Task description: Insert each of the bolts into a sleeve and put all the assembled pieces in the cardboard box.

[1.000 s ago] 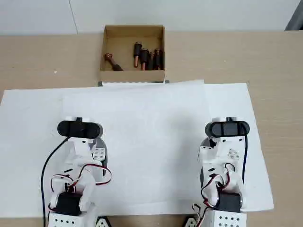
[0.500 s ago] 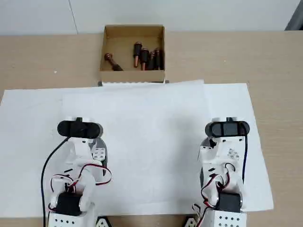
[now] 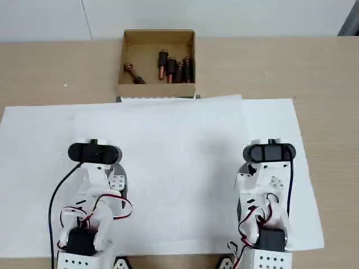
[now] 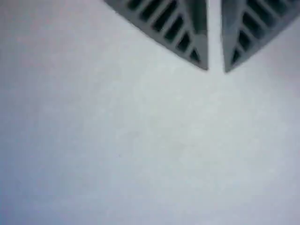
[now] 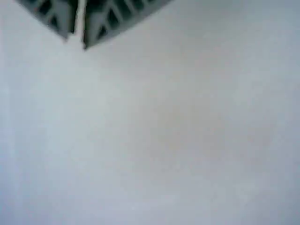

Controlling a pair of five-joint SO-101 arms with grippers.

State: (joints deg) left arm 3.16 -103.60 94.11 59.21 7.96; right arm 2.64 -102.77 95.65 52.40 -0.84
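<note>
The left end effector is almost closed. Only a thin slit shows between its two grey fingers, and nothing is in it. The right end effector is the same: its tips are nearly together and it holds nothing. Each one hangs just above plain white paper.

From above, one arm and the other arm sit folded back at the near edge of the paper, well apart from each other. I cannot tell which one is left or right from that view.

Nothing has changed in the last second. The arms are in the very same spot and the pieces have not moved.

Far across the paper, on the wooden bench, stands the cardboard box. Inside it lie the assembled pieces, copper bolts stuck in dark sleeves, bunched near one side. One more piece lies alone near the other side.

No loose bolt or sleeve lies on the paper. With the arms tucked in and still, I think the job is finished, or very close to it. There seems to be nothing left to pick up.
</note>
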